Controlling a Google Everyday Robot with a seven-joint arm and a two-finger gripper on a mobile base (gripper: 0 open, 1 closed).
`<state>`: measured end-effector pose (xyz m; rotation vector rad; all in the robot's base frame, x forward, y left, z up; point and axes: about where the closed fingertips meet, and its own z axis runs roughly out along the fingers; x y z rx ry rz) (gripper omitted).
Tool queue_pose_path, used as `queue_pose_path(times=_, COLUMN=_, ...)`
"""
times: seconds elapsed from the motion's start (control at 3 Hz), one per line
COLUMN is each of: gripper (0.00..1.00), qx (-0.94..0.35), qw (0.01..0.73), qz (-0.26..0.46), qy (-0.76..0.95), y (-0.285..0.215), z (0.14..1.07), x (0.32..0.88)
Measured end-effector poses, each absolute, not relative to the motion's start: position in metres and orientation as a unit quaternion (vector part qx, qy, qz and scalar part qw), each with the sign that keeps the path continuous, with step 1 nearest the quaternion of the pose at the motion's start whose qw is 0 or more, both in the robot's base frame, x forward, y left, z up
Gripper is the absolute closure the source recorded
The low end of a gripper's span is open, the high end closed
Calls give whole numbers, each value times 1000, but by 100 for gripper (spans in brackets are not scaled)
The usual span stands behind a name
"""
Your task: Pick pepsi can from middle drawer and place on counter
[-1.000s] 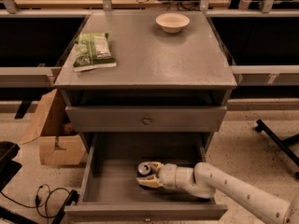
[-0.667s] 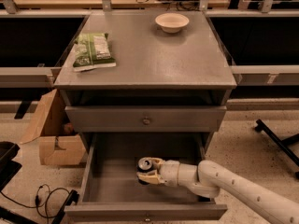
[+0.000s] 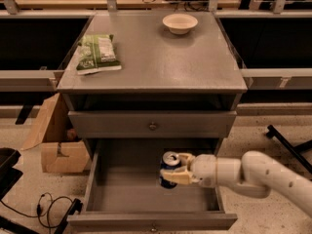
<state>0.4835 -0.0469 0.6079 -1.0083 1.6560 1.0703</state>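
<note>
My arm (image 3: 253, 172) reaches in from the right, low in front of the cabinet. Gripper (image 3: 174, 168) is raised above the open drawer (image 3: 122, 191), right of its middle, fingers (image 3: 179, 178) clamped around the soda can (image 3: 170, 158). Can is upright with its silver lid up and its dark blue side partly covered by my fingers. Its base is clear of the drawer floor. There is no item in the drawer; the grey floor is bare, with low side walls and a small knob (image 3: 154, 226) on the front rim. Above it, a closed drawer front (image 3: 195, 126) with a round knob. Counter (image 3: 165, 62) carries two things, well apart: a green chip bag (image 3: 97, 53) lying flat near the left edge, and a pale bowl (image 3: 180, 23) close to the back edge, right of centre, nothing visible inside it. On the floor left of the cabinet, an open cardboard box (image 3: 56, 147); black cable (image 3: 46, 206) loops in front of it.
</note>
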Motion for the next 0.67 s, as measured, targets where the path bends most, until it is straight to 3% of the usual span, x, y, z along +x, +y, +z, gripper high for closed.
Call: queue_pose_path(times=0.67, gripper=100, qx=-418, qw=465, qz=453, qy=636, y=-97, z=829, x=517)
